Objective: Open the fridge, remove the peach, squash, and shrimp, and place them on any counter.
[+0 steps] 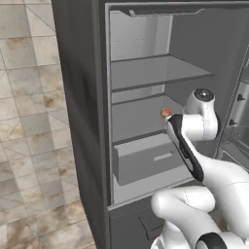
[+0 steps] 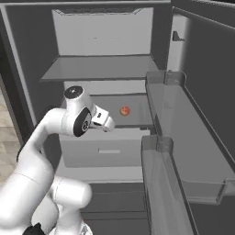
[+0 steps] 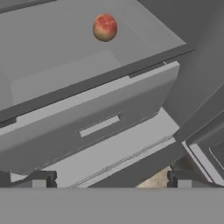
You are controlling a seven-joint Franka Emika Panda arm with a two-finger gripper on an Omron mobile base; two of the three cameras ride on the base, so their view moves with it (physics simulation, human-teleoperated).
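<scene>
The fridge [image 1: 78,97] stands open, showing pale grey shelves and a drawer [image 3: 87,127]. The peach [image 1: 166,112] [image 2: 124,110] [image 3: 105,27], a small orange-red ball, lies on the middle shelf just above the drawer. My gripper [image 3: 111,181] is open and holds nothing. It hangs in front of the drawer, below and short of the peach. In the right base view my hand [image 2: 103,120] sits just left of the peach. The squash, the shrimp and the counter are out of view.
The open fridge door [image 2: 206,92] stands at the right with two clear door bins [image 2: 167,108] reaching toward the arm. An upper shelf [image 2: 98,69] lies above the peach. Tan floor tiles [image 1: 29,121] lie left of the fridge.
</scene>
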